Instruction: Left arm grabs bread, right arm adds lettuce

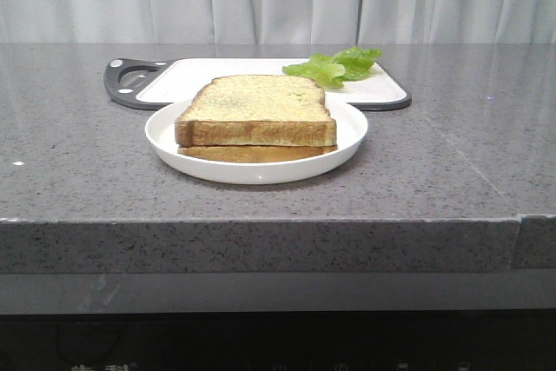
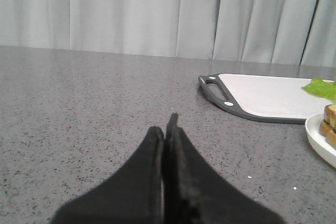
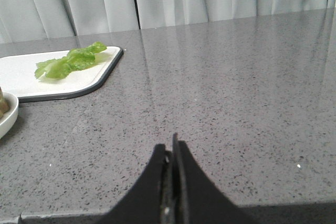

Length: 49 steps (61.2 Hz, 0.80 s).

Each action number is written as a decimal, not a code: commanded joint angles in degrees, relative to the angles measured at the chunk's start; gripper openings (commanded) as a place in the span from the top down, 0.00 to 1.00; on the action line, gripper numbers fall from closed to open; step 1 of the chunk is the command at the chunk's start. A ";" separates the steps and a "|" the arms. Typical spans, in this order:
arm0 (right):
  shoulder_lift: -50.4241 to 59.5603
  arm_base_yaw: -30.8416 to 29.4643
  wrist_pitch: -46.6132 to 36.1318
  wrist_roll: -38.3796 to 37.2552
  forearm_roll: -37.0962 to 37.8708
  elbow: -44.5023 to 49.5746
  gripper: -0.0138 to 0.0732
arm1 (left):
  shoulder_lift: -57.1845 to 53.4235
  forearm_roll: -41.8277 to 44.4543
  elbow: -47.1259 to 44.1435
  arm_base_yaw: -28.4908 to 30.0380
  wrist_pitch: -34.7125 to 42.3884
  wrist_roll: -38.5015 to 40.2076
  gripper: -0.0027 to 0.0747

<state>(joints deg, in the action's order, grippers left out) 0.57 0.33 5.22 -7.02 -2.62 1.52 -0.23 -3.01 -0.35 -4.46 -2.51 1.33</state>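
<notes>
Nothing of the task looks done yet, as far as can be seen. Two slices of bread are stacked on a white plate (image 1: pixel 165 143), and the plate is used here as the landmark. The top bread (image 1: pixel 256 109) lies flat on the lower slice (image 1: pixel 252 153), and its face looks pale yellow with some green specks. A white cutting board (image 1: pixel 217 71) with a dark rim is placed just behind the plate, touching or nearly touching it. The lettuce (image 1: pixel 337 64) is found on that board, behind the plate and toward the right side, and it is not touched by anything. In the front view no arm is seen near the plate at all. The left claw (image 2: pixel 169 129) is seen only in its own wrist view, pressed fully together with no gap and with nothing between its fingers; it is kept low over the bare counter (image 1: pixel 452 154), well to the left of the plate. The right claw (image 3: pixel 171 150) is closed tight in the same way, empty, and well to the right of the plate. It is judged that everything is left to do: the top bread has to be gripped and lifted by the left claw, and the lettuce has to be picked up by the right claw and laid on the bread.
</notes>
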 commanded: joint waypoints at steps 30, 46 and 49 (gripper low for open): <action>1.22 -0.38 -5.22 0.48 0.20 -0.14 0.98 | -1.15 -0.20 -0.21 0.07 4.85 0.31 0.99; 1.22 -0.38 -5.22 0.48 0.20 -0.14 0.98 | -1.15 -0.20 -0.21 0.07 4.85 0.31 0.99; 1.22 -0.38 -5.22 0.48 0.20 -0.14 0.98 | -1.15 -0.20 -0.21 0.07 5.40 0.31 0.99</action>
<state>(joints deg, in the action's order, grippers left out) 0.57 0.33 5.22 -7.02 -2.62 1.52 -0.23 -3.01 -0.35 -4.46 -2.51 1.33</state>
